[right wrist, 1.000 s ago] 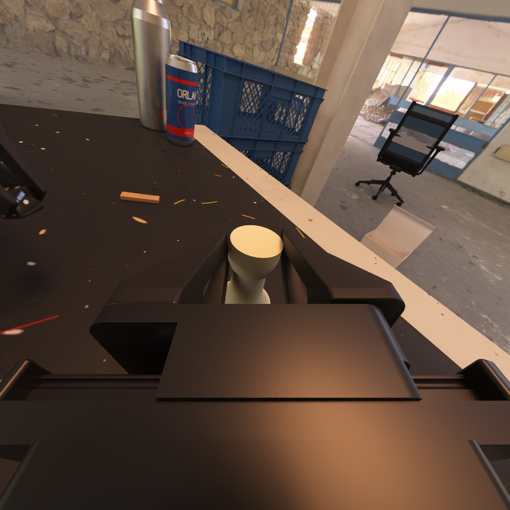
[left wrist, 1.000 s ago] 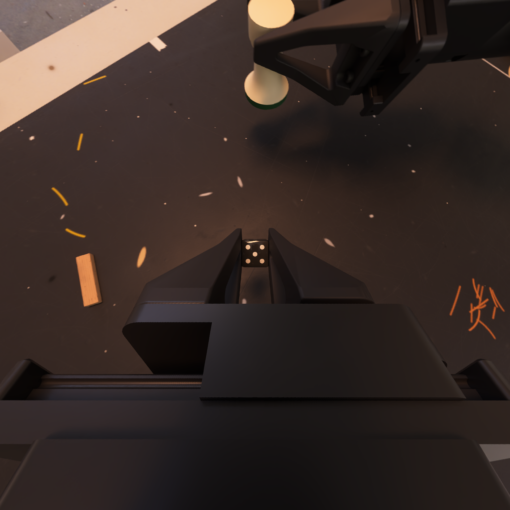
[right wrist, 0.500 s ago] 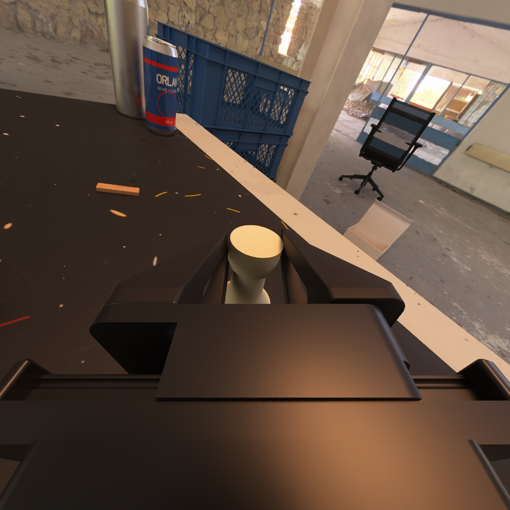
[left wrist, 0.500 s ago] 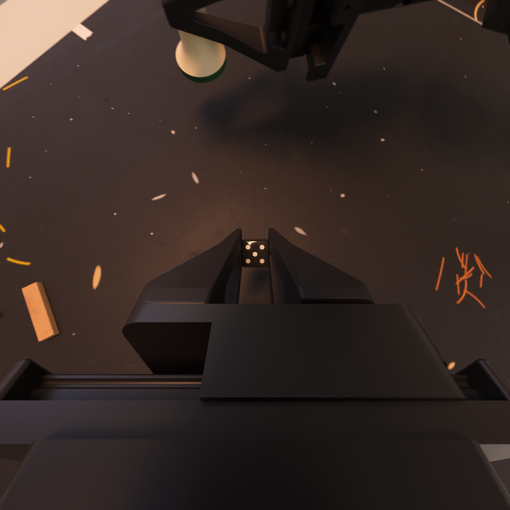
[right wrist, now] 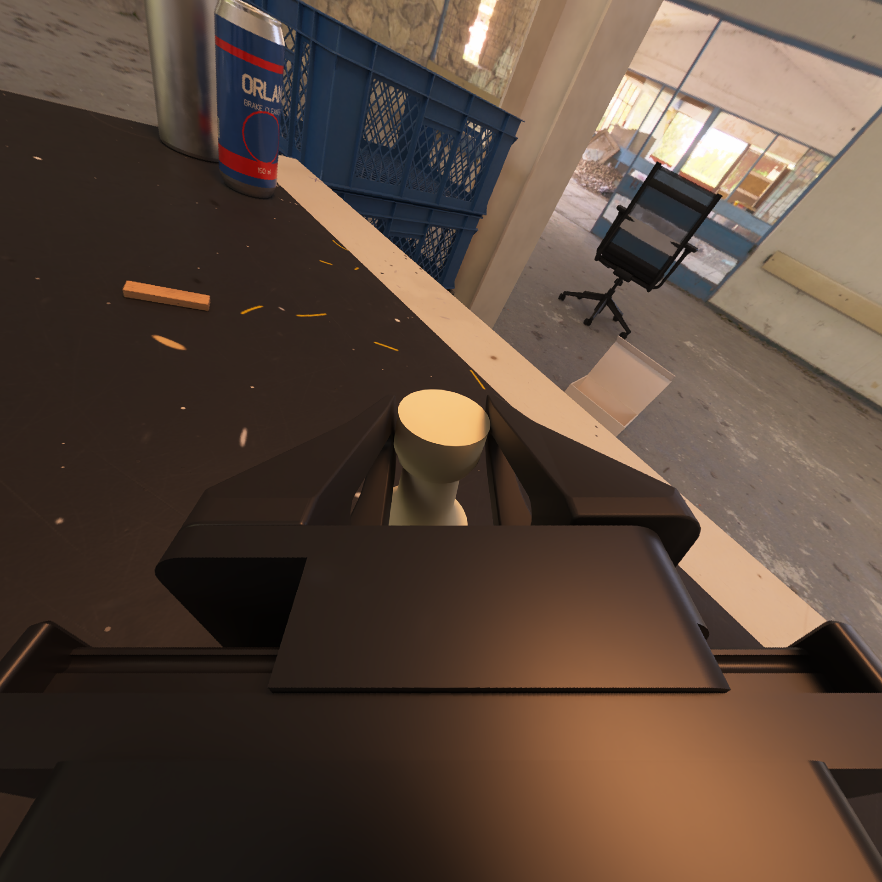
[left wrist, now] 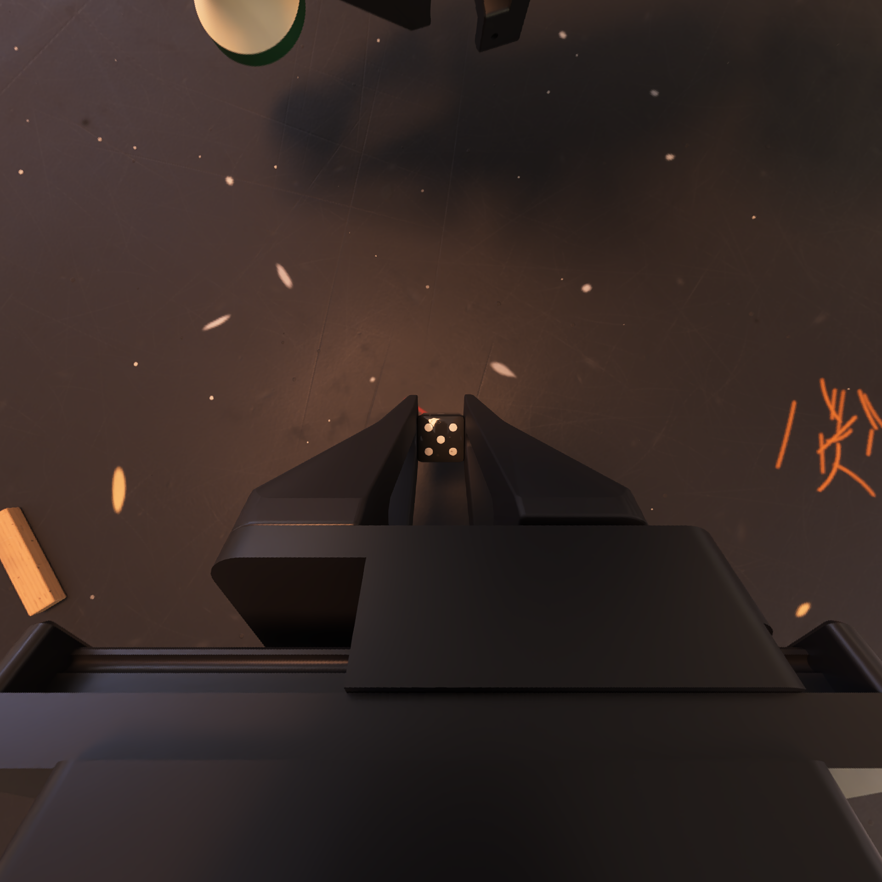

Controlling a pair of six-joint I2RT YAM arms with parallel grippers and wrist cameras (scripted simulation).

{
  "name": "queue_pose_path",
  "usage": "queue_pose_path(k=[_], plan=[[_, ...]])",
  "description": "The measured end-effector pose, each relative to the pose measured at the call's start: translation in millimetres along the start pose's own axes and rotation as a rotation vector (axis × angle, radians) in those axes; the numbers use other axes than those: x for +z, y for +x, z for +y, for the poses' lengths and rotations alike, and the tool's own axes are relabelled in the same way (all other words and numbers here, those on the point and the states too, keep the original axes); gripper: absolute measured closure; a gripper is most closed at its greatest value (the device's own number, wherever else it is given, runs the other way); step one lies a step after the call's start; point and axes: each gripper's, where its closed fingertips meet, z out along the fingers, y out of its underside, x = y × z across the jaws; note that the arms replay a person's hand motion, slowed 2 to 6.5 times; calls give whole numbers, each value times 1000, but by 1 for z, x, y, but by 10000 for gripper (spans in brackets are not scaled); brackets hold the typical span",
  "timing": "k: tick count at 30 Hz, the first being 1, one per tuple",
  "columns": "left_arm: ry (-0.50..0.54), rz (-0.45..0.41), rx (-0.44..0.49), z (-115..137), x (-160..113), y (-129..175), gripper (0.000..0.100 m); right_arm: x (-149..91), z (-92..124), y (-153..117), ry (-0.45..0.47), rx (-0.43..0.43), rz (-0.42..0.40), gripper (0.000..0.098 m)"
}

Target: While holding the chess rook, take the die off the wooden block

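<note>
Black die in clenched left gripper, rook in right gripper.

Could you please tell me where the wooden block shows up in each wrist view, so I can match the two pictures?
Left wrist view: the wooden block lies flat on the dark table at the left edge, lower than the left gripper's fingertips, partly cut off.
Right wrist view: the same block lies in the upper left, nearer than the blue can.
Shared landmark: the cream chess rook at the top edge of the left view, held in the right gripper.
</note>
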Motion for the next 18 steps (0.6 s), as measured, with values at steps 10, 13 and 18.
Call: queue_pose_path(k=[10,13,18], plan=[[16,-24,-7,0,6,-5,843,0,2,3,-11,-2,21,669],[34,-26,-7,-3,8,-6,843,1,2,4,-15,-1,31,669],[46,-26,-4,-5,11,-7,843,1,3,7,-18,8,42,669]])
